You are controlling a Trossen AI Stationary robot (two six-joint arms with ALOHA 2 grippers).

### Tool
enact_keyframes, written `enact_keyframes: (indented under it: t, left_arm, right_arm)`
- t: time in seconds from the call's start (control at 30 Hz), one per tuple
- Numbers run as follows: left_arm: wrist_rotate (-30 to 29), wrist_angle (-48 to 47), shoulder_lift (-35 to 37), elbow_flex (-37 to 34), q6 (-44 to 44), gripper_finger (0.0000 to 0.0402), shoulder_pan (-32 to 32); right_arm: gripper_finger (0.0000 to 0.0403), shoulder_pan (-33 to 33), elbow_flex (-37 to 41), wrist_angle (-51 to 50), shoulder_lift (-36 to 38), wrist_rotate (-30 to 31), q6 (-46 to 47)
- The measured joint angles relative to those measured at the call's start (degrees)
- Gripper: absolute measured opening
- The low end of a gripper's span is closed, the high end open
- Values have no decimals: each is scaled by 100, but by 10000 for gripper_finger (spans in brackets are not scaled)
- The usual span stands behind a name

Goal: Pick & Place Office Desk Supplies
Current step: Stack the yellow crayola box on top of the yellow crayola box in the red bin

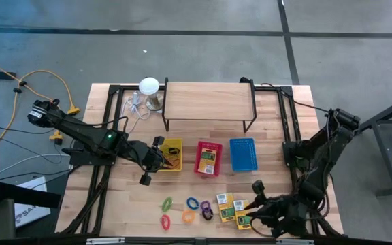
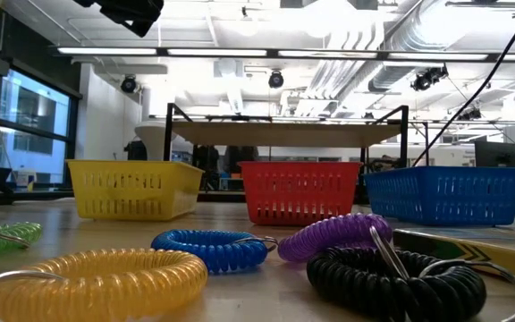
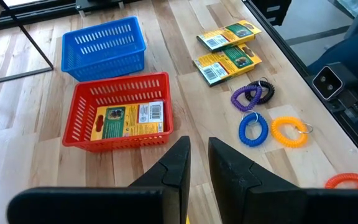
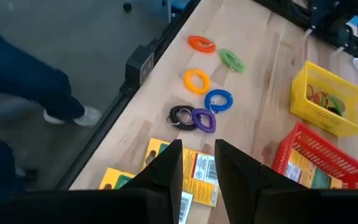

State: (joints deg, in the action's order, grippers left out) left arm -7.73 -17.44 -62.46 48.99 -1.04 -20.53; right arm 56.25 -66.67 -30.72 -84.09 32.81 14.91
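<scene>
Six coil rings sit along the near edge of the table (image 1: 271, 122): orange ring (image 1: 165, 222), green ring (image 1: 167, 203), yellow ring (image 1: 188, 216), blue ring (image 1: 192, 203), and the purple ring (image 1: 207, 206) touching the black ring (image 1: 206, 214). Just beside them, two yellow-and-green card boxes (image 1: 231, 209) lie flat side by side. Right gripper (image 1: 249, 207) hovers over the boxes near the right front corner, fingers (image 4: 166, 171) narrowly apart, nothing between them. A person's legs (image 4: 23, 87) stand on the floor past that edge in the right wrist view.

Mid-table, three baskets in a row: yellow basket (image 1: 170, 155) with rubber bands (image 4: 323, 98) inside, red basket (image 1: 209, 158) with one card box (image 3: 129, 119) lying flat in it, blue basket (image 1: 243, 154). Left gripper (image 1: 156, 158) is up at the yellow basket's left side, fingers (image 3: 178, 167) a small gap apart, holding nothing visible.

Far side: wooden shelf (image 1: 209, 101) on a black frame, with a white round-topped object (image 1: 148, 87) and its cable to the shelf's left.
</scene>
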Motion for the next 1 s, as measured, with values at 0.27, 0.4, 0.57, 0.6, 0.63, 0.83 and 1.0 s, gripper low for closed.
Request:
enact_keyframes:
  t: [0.27,0.4,0.57,0.6,0.63,0.83,1.0]
  left_arm:
    - [0,0,0,0,0,54,0]
    - [0,0,0,0,0,54,0]
    - [0,-2,0,0,0,54,0]
    - [0,0,0,0,0,54,0]
    - [0,0,0,0,0,54,0]
    - [0,-2,0,0,0,54,0]
    - [0,-2,0,0,0,54,0]
  right_arm:
    - [82,43,-1062,-243,-972,-149,-208]
    - [82,132,-1545,-295,-1431,-122,-148]
    - [82,304,-2148,-402,-2015,16,-22]
    - [82,352,-2278,-445,-2118,72,35]
    - [82,398,-2411,-529,-2219,150,100]
    - [82,691,-3229,-1062,-2863,432,631]
    - [82,847,-3616,-1567,-3280,474,1340]
